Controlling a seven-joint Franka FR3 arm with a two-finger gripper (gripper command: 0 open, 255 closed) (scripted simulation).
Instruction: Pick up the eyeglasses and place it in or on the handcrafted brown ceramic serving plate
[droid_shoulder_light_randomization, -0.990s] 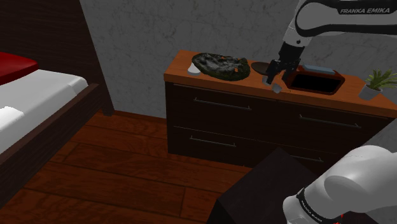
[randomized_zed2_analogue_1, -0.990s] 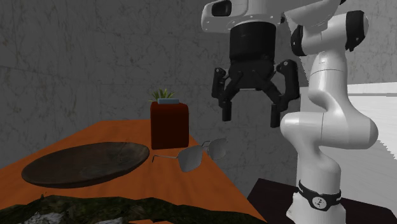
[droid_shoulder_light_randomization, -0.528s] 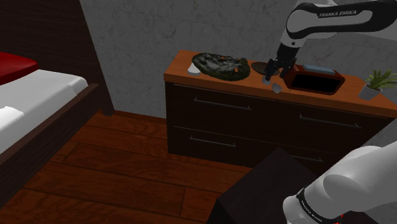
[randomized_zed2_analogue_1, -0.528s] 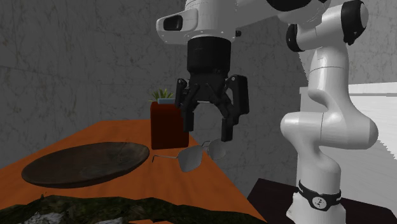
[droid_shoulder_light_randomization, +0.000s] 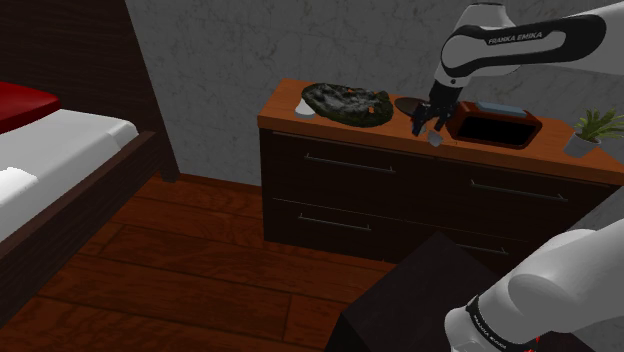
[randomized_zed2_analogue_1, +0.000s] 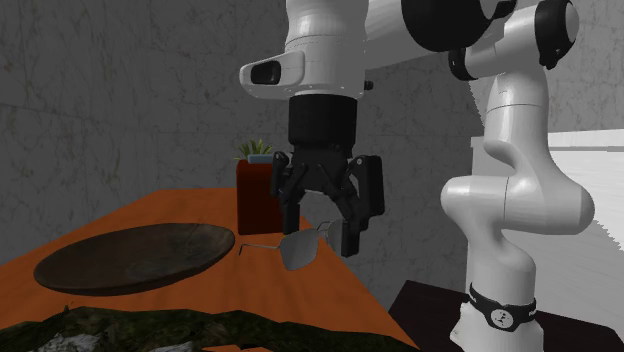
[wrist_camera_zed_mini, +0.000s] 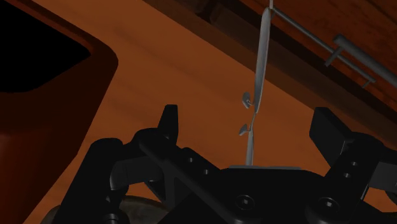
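Shoulder view, left to right: a dark mottled lumpy object (droid_shoulder_light_randomization: 345, 102) sat at the left end of the orange-topped, dark-drawered table (droid_shoulder_light_randomization: 285, 108). Next came the dark brown round shallow plate (droid_shoulder_light_randomization: 408, 104), then the thin wire-framed, grey-lensed eyeglasses (droid_shoulder_light_randomization: 437, 140) by the table's front edge. After those came a dark red-brown upright box (droid_shoulder_light_randomization: 497, 130) and a small potted plant (droid_shoulder_light_randomization: 590, 128).

- Eyeglasses lay on the table, between plate and box and just beside the plate. The carry looked short.
- Jaws hung directly over the eyeglasses, spread wide and holding nothing.
- Wrist view: the frame (wrist_camera_zed_mini: 257, 95) ran edge-on between the black fingers (wrist_camera_zed_mini: 168, 121), nose pads visible, neither finger touching it. The spread was probably there to straddle the thin frame and close across it near the bridge.
- Second exterior view: one fingertip overlapped the far lens. Contact with the table couldn't be told.
- Judged step: final descent before the pinch. Risk: a thin, light frame could skid or tip near the table edge.
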